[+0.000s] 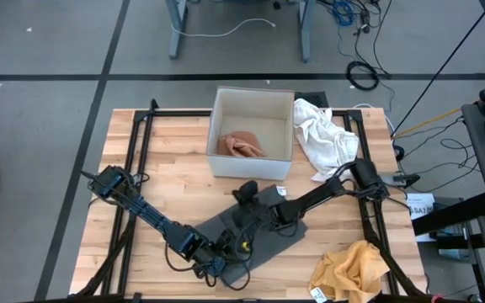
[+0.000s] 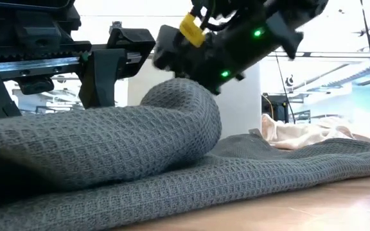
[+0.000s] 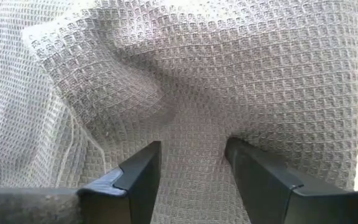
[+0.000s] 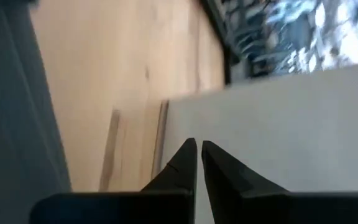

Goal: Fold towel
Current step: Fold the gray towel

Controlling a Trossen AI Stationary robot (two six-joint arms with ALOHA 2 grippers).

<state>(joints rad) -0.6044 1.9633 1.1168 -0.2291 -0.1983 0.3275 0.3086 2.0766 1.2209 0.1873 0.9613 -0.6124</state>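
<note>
- Grey waffle towel (image 1: 255,229), lower centre of the high view — soft, limp, light; likely best pinched at an edge.
- Left gripper (image 3: 191,168) — jaws apart over the weave.
- Right gripper (image 4: 198,152) — jaws together, holding nothing visible.

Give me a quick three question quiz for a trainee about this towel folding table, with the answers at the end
1. True or false: the white box holds a bundled peach-coloured cloth.
2. Which cloth lies under both grippers? A) the white cloth B) the yellow cloth C) the grey towel
3. Fill in: the left gripper has its fingers ____ over the grey waffle weave.

Key: 1 true. 2 C; the right gripper, fingers nearly together with nothing visible between them, is over the towel's far part in the high view. 3 open.
</note>
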